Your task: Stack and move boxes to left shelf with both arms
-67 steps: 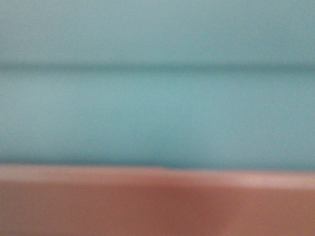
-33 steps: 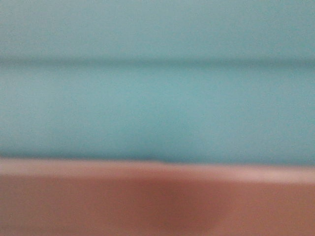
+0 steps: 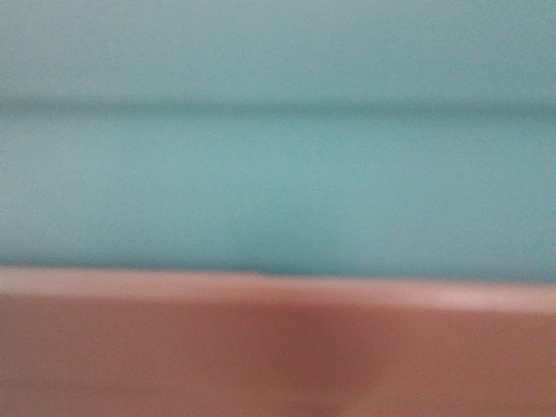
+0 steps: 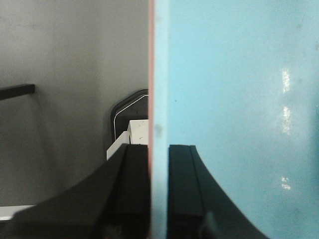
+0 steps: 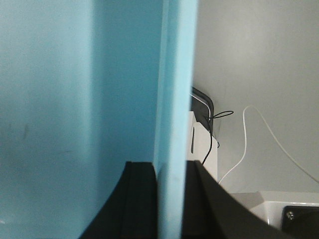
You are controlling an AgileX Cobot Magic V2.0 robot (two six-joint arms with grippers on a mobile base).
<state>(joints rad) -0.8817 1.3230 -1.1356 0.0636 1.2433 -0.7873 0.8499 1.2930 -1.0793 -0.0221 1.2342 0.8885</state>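
In the front view the seam between the turquoise bin (image 3: pixel 278 182) and the salmon pink bin (image 3: pixel 278 356) has crept upward over the last second, but I judge the stacked pair is being held at a steady height; no shelf is in sight. The left gripper (image 4: pixel 158 159) pinches both nested walls and the right gripper (image 5: pixel 172 172) pinches the turquoise wall. The stack hangs level between them, close to the camera, long axis running left to right

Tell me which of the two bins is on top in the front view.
The turquoise bin; it fills the frame above the rim of the pink bin.
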